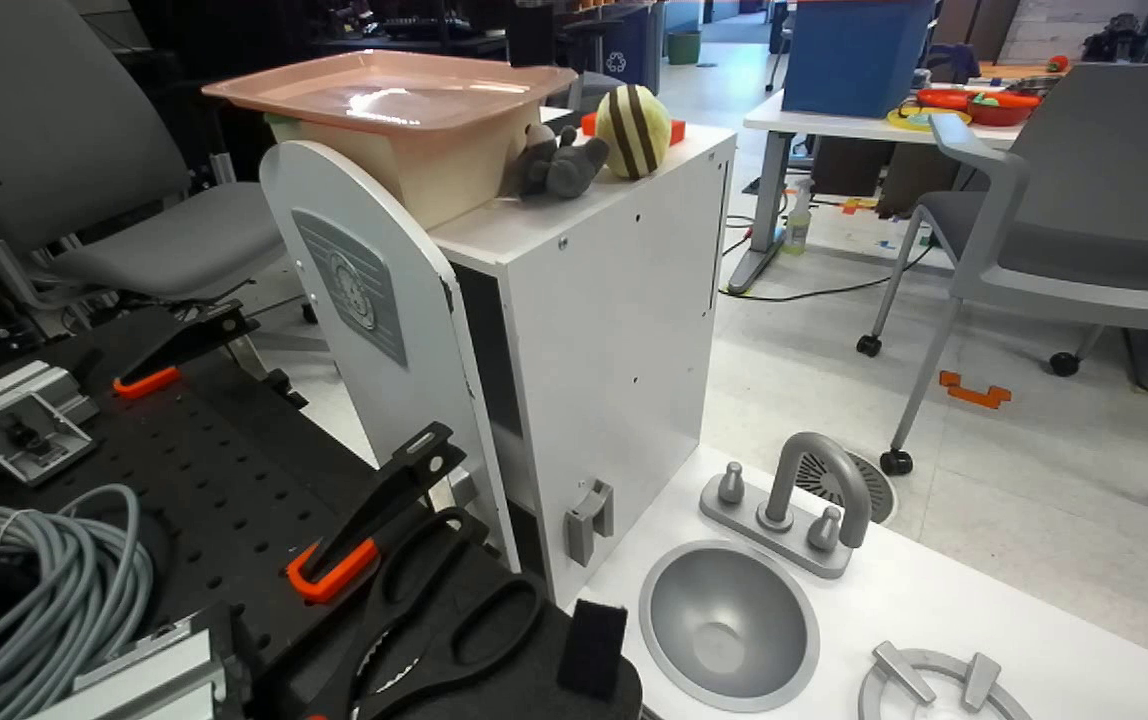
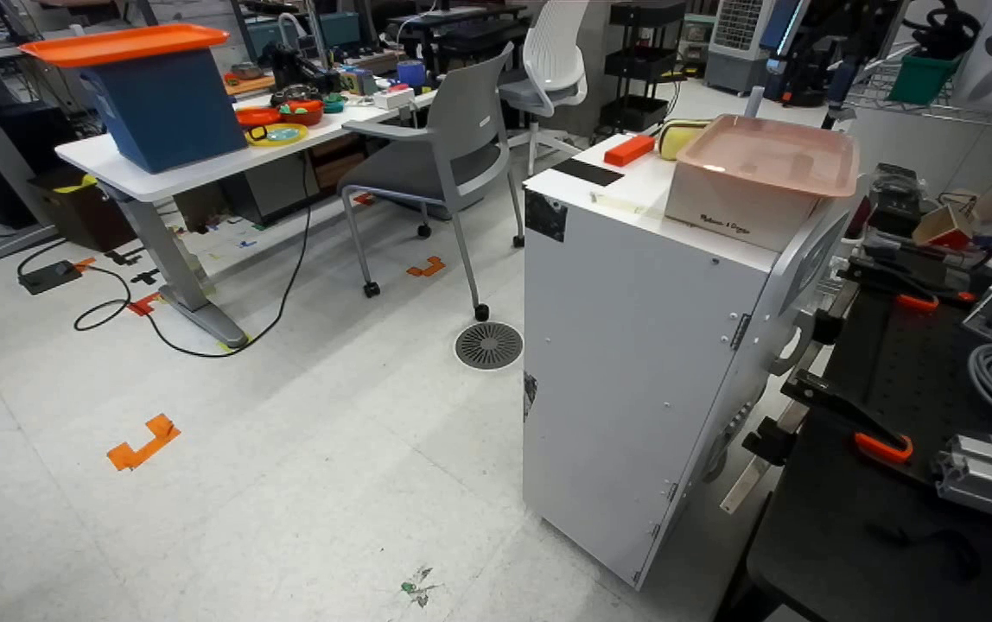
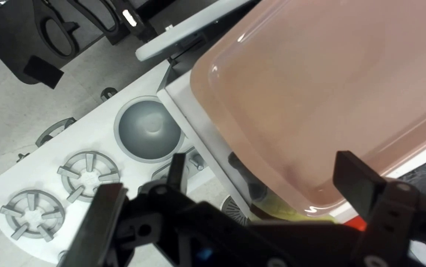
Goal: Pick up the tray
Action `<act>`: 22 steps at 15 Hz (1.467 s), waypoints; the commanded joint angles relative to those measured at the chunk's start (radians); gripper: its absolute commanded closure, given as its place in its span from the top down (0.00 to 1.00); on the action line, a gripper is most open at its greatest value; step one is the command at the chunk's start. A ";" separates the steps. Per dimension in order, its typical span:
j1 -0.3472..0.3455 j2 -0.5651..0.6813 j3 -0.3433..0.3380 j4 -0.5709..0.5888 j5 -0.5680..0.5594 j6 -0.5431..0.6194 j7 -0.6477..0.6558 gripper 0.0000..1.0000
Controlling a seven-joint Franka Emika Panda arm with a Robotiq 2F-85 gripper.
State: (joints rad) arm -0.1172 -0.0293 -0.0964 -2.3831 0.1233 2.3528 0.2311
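The salmon-pink tray [image 1: 389,90] lies level on a cream bin [image 1: 454,165] on top of the white cabinet [image 1: 614,340]. The tray also shows in an exterior view [image 2: 772,155] and fills the upper right of the wrist view [image 3: 328,104]. My gripper [image 3: 260,163] is open and empty in the wrist view, its fingers wide apart. The tray's near corner appears between the fingers, with the right finger over the tray's edge in the picture. I cannot tell the height of the fingers above the rim. The gripper does not show in the first exterior view.
A grey soft toy [image 1: 564,165], a yellow striped ball [image 1: 634,130] and a red block [image 2: 630,150] sit beside the bin. A white door [image 1: 374,300] stands ajar. The sink bowl [image 3: 150,128], faucet [image 1: 814,490] and burners [image 3: 90,174] lie below. A black table [image 1: 234,450] adjoins.
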 commanded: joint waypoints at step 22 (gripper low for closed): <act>0.002 -0.031 -0.008 -0.004 -0.002 -0.061 0.002 1.00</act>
State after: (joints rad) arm -0.1168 -0.0224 -0.1021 -2.3830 0.1535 2.3158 0.2060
